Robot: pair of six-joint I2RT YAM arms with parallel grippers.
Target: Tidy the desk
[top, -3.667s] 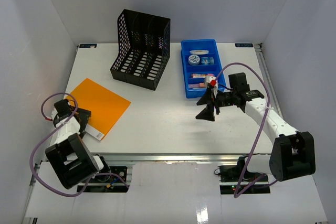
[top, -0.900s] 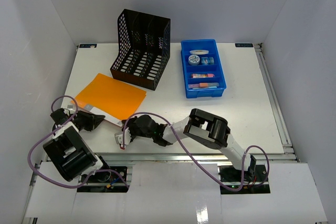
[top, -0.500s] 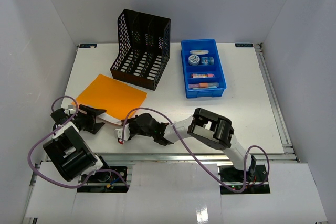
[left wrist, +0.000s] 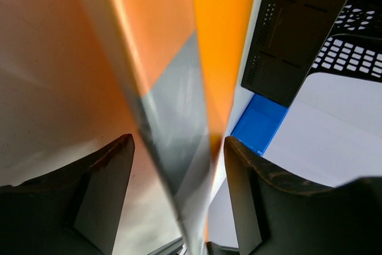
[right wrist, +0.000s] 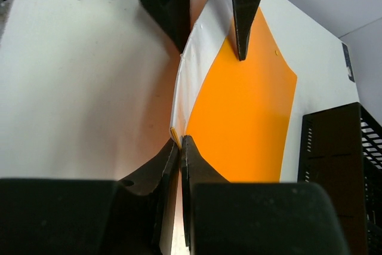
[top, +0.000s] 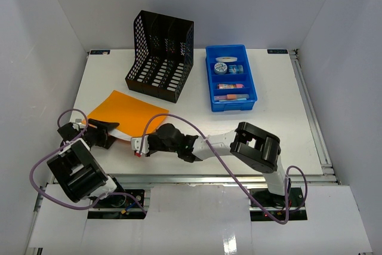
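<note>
Desk [top: 268, 117] lies white beneath both arms, an orange folder [top: 128, 113] at its near left. Right gripper [right wrist: 180, 141] is pinched tight on the folder's edge. Left gripper [left wrist: 179, 141] stands parted around the folder, not clamping it.

Light falls bright and even from above. The white desk [top: 280, 117] looks clean, with only a soft shadow at the foot of the file rack [top: 160, 55]. The glossy front panel [top: 227, 234] throws back a pale glare. At my left gripper [left wrist: 179, 141] the orange folder [left wrist: 161, 46] sits too close and smears out of focus, my fingers [left wrist: 101, 189] dark. At my right gripper [right wrist: 181, 144] the near jaws blur; the folder is crisp and tints the desk orange.
</note>
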